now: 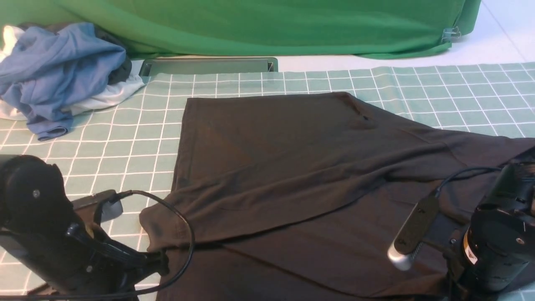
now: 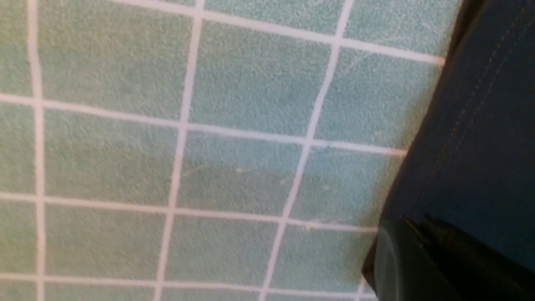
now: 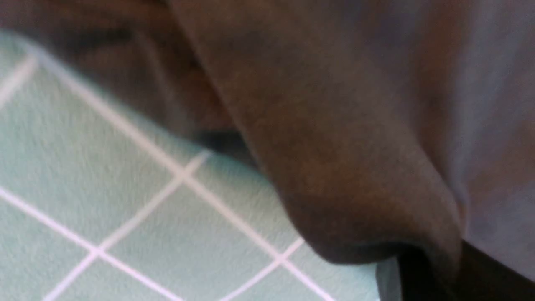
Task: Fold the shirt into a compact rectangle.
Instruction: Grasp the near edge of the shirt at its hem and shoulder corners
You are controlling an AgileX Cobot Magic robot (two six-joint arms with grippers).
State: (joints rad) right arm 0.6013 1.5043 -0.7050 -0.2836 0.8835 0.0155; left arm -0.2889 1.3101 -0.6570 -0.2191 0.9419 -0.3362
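The black shirt [image 1: 292, 167] lies spread on the checked cloth, with one sleeve folded across it toward the near left. My left gripper [image 1: 162, 259] sits low at the shirt's near left corner. In the left wrist view its jaws [image 2: 418, 255] are shut and empty above a stitched hem of the shirt [image 2: 480, 125]. My right arm [image 1: 501, 238] stands over the shirt's near right part and hides its fingertips. In the right wrist view a bunched fold of the shirt [image 3: 355, 188] runs into the right gripper [image 3: 422, 276], which is shut on it just above the cloth.
A pile of blue and white garments [image 1: 58, 71] lies at the far left. A green backdrop cloth [image 1: 250, 25] hangs along the back, with a grey metal slot [image 1: 209, 66] in front of it. The green checked tablecloth [image 1: 459, 92] covers the table.
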